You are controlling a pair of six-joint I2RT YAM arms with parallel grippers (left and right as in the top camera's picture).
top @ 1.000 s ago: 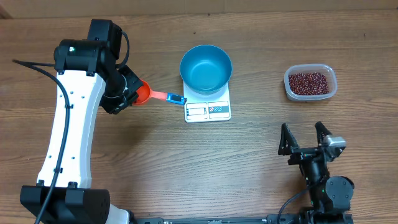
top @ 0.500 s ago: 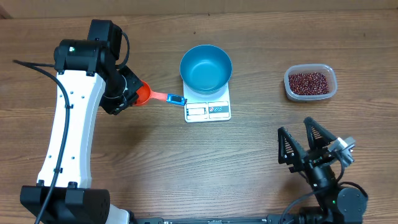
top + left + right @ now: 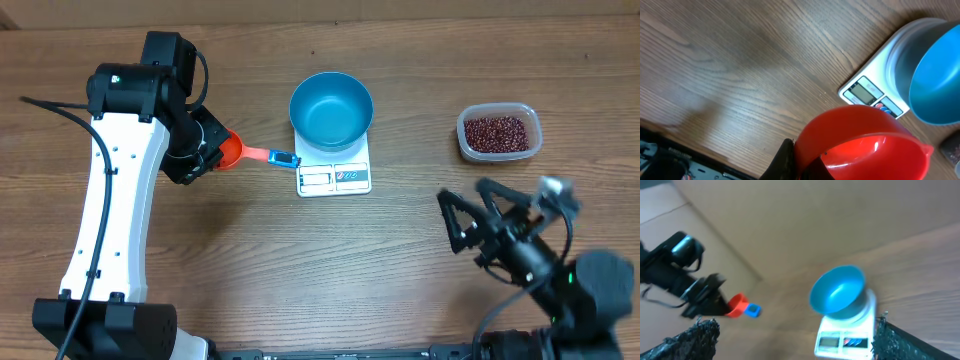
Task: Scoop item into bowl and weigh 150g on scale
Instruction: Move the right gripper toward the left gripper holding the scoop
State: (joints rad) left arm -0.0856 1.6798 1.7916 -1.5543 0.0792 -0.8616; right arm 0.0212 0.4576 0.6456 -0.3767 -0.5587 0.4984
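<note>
- The left gripper is clamping the cup of a red-orange scoop at the left of the table. The white left arm is running down that side toward the near edge.
- The scoop's handle is pointing right, and its blue tip is hanging in the air to the left of the scale. The two are not touching.
- In the left wrist view, the glossy red cup is filling the lower frame, with the scale's display panel just past it.
- The white scale is lying flat at mid-table, its display and label facing the near side.
- The deep blue bowl is sitting upright on the scale's far half. It is about as wide as the scale, and its blue inside is showing down to the bottom.
- Bare wood is stretching between the scale and the tub, and a wider bare stretch is lying on the scale's near side, between the two arms.
- The beans, small and dark red-brown, are lying as a loose layer in the clear tub at the far right, well apart from the bowl.
- The right gripper is hovering on the near side of the tub with its jaws standing wide apart and nothing between them. It is looking blurred in the overhead view.
</note>
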